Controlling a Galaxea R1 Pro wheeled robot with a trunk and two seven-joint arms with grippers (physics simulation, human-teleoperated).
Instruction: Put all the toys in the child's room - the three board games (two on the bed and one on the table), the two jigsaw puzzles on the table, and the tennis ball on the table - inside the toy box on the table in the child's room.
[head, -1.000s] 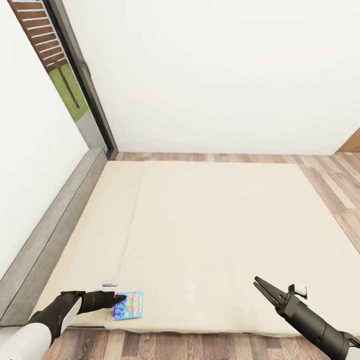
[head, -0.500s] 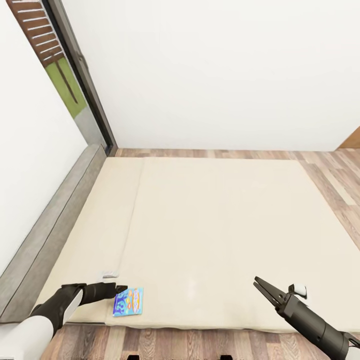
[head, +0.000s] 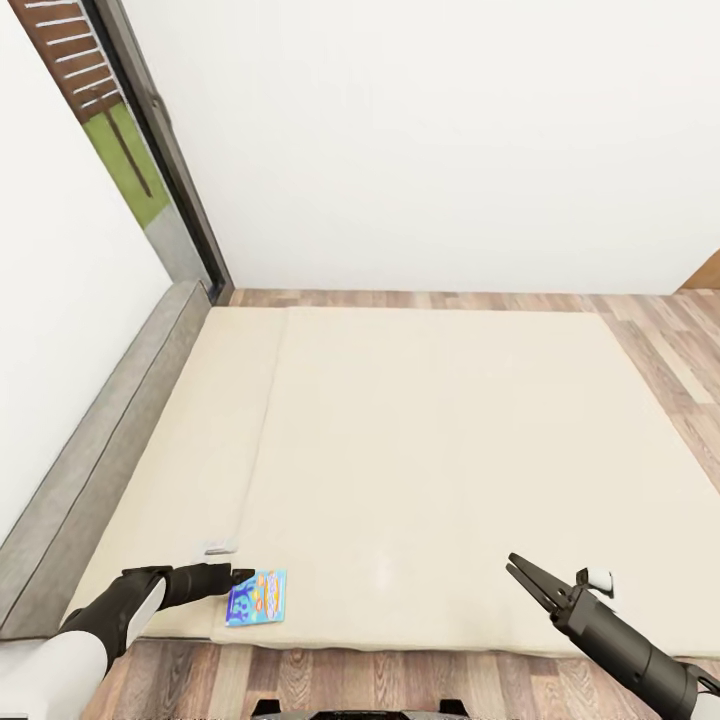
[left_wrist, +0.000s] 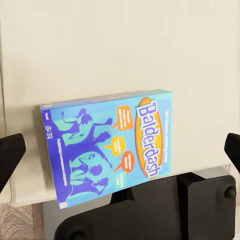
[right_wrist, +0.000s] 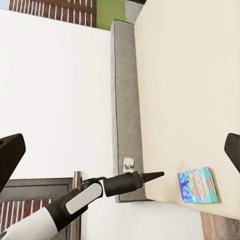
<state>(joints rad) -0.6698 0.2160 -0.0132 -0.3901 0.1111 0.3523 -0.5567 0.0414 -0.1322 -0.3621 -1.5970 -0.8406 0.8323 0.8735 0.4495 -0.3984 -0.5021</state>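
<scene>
right arm cut off at head view's corner, bed right side cropped

This is a bedroom in a home, rendered in a simulator. A low, wide bed with a plain beige mattress and a grey frame fills most of the head view, set against bare white walls. Wood-plank flooring runs around it. A tall dark-framed window stands in the corner, with what looks like slatted wood and green outside, though the glimpse is narrow. A small blue board game lying on the mattress suggests a child's room.
</scene>
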